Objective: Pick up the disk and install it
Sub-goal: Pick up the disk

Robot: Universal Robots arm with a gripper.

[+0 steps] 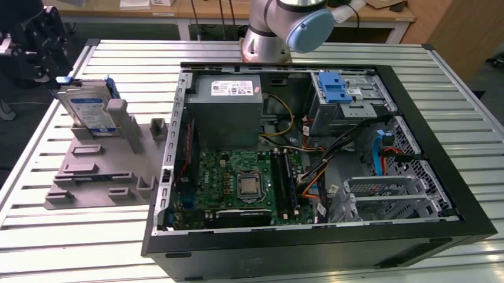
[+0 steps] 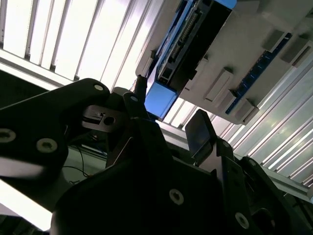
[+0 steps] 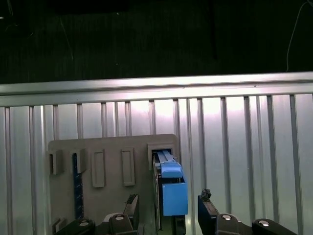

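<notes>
My end effector (image 3: pixel 167 203) is open, with one finger on each side of the disk's (image 1: pixel 87 109) blue end, not squeezing it. The disk stands up in the grey holder (image 1: pixel 98 171) on the tabletop (image 1: pixel 71 236).

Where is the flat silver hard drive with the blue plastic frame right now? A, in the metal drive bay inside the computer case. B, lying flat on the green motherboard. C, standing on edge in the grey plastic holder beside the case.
C: the silver hard drive stands on edge in the grey plastic holder, outside the black computer case.
</notes>
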